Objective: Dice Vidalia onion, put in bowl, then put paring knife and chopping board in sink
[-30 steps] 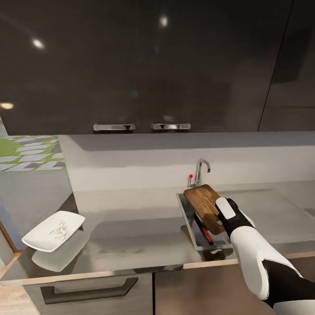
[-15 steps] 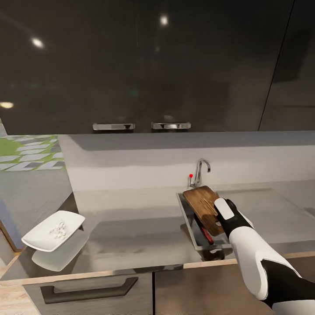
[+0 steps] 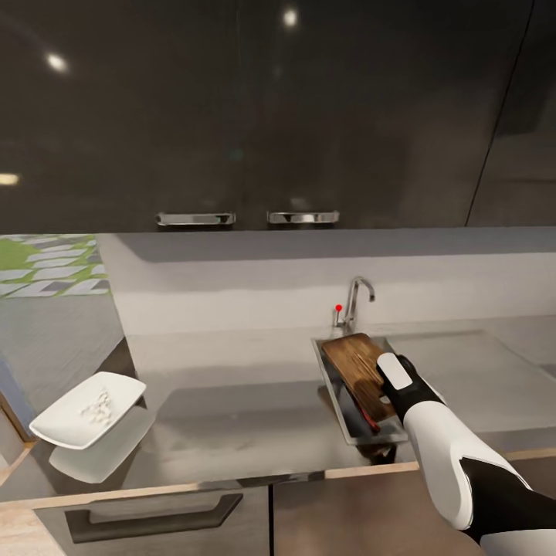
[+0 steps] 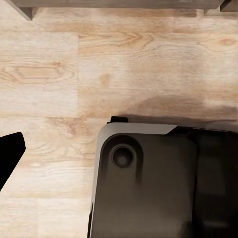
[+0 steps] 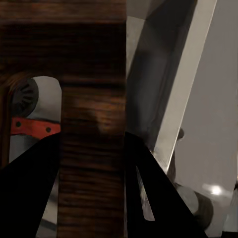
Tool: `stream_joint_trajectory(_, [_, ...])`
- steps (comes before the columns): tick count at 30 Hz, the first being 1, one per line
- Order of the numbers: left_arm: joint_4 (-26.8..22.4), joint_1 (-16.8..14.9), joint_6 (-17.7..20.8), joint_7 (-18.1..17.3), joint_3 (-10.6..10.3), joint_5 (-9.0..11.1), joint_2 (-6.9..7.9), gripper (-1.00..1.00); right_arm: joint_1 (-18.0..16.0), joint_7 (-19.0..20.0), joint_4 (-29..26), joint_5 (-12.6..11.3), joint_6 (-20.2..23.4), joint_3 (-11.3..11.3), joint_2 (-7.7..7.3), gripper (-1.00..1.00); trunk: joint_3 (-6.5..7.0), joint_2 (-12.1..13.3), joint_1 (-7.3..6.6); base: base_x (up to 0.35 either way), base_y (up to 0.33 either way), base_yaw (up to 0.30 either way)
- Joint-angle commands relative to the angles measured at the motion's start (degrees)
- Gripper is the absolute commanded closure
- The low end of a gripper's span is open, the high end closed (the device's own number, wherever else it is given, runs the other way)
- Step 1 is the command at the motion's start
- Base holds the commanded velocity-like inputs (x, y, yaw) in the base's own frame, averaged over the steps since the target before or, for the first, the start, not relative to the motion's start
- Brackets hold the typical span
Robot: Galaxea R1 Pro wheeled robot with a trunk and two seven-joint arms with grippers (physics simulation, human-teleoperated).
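Observation:
The brown chopping board (image 3: 354, 364) tilts over the sink (image 3: 333, 395), and my right gripper (image 3: 384, 388) is shut on its near end. In the right wrist view the board (image 5: 91, 89) runs between my two dark fingers (image 5: 29, 193). The paring knife (image 3: 365, 411) lies in the basin under the board; its red handle (image 5: 33, 127) shows beside the round drain (image 5: 24, 97). The white bowl (image 3: 83, 409) rests at the countertop's (image 3: 232, 417) left end and holds white diced onion (image 3: 99, 407). One black fingertip (image 4: 10, 154) of my left gripper hangs far out to the side over the wood floor.
A chrome faucet (image 3: 357, 297) with a red knob (image 3: 338, 308) stands behind the sink. Dark wall cabinets (image 3: 255, 116) hang above the white backsplash. A flat steel drainboard (image 3: 455, 371) lies right of the basin. The robot's dark base (image 4: 153, 183) sits on the plank floor (image 4: 99, 64).
The camera has shifted a little. The board in my right gripper has sunk slightly lower into the sink. The bowl and knife stay where they were.

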Motion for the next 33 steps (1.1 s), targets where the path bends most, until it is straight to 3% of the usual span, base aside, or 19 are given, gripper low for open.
stream_joint_trajectory(1, [0.2, -0.1, -0.4, 0.0, -0.5, 0.4, 0.0, -1.0, 0.0, -0.1, 0.2, -0.4, 0.6, -0.2, 0.02, 1.0, -0.12, 0.0, 0.04, 0.171, 0.0, 0.0])
stream_joint_trajectory(5, [0.3, -0.1, -0.3, 0.1, -0.5, 0.4, -0.05, -1.0, 0.0, 0.1, 1.0, -2.9, 0.5, -0.3, -0.17, 1.0, -0.49, 0.0, 0.04, 0.075, 0.0, 0.0])
stream_joint_trajectory(10, [0.4, -0.1, 0.7, 0.1, -0.5, 0.5, -0.03, -1.0, 0.0, 0.1, 1.1, -3.6, 0.5, -0.2, -0.44, 1.0, -0.95, 0.0, 0.04, 0.011, 0.0, 0.0])
stream_joint_trajectory(14, [0.4, 0.0, 8.4, -0.4, -0.5, 0.5, -0.08, -1.0, 0.0, 0.1, 1.3, -3.6, 0.3, -0.3, -0.52, 1.0, -1.32, 0.0, 0.04, 0.001, 0.0, 0.0])
stream_joint_trajectory(17, [0.4, 0.1, 10.3, -0.5, -0.5, 0.5, -0.1, -1.0, 0.0, 0.1, 1.3, -3.6, -0.9, -0.3, -0.62, 1.0, -1.6, 0.0, 0.04, 0.0, 0.0, 0.0])
stream_joint_trajectory(33, [0.4, 0.1, 11.1, -0.4, -0.5, 0.5, -0.11, -1.0, 0.0, -0.1, 1.3, -3.6, -2.0, -0.3, -0.96, 1.0, -3.07, 0.0, 0.04, 0.05, 0.0, 0.0])
